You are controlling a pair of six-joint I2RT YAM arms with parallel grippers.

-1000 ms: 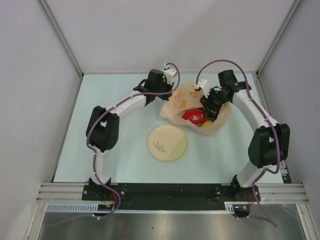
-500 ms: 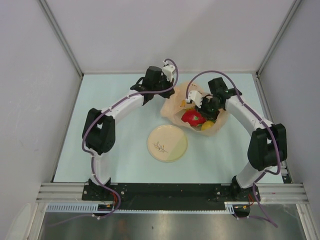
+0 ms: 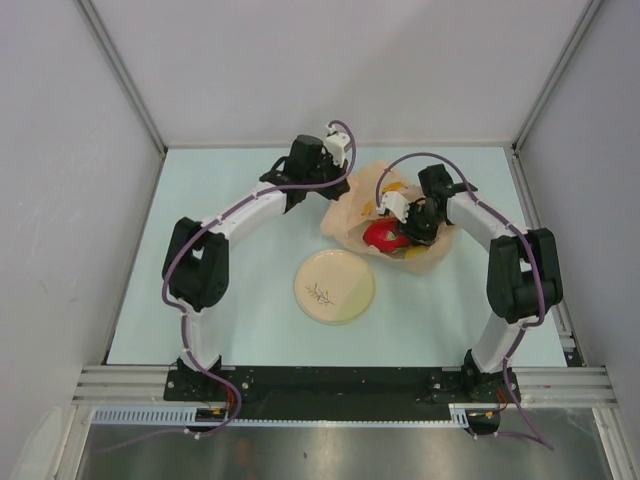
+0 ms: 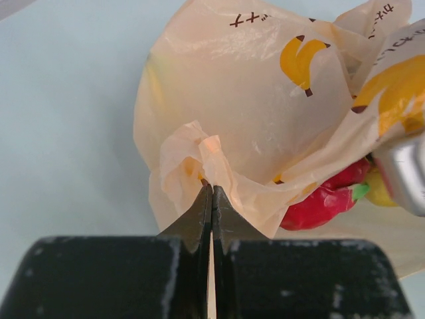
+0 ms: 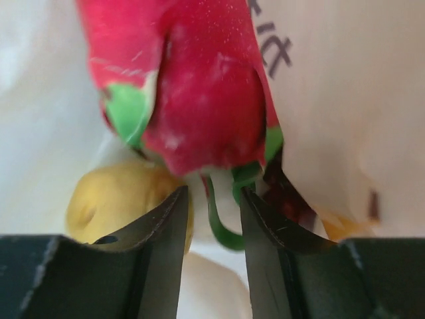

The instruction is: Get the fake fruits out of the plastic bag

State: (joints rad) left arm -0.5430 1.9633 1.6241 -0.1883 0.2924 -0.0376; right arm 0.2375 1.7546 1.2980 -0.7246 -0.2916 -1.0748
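The pale orange plastic bag (image 3: 352,207) lies at the back middle of the table. My left gripper (image 3: 338,187) is shut on a crumpled fold of the bag's edge (image 4: 199,159) and holds its mouth up. Inside are a glossy red fruit (image 3: 382,235) with green parts and a yellow lemon (image 3: 412,250). My right gripper (image 3: 407,226) is inside the bag, open. In the right wrist view its jaws (image 5: 212,194) straddle the curved green stem (image 5: 222,222) just below the red fruit (image 5: 199,100), with the lemon (image 5: 109,196) to the left. The banana is out of view.
The round cream plate (image 3: 335,287) with a leaf drawing lies on the table in front of the bag, nearer the arm bases. Grey walls and metal rails enclose the table on the left, right and back.
My right gripper has moved down, deeper into the bag up to the red fruit. My left gripper keeps its hold on the bag's edge, shifted slightly.
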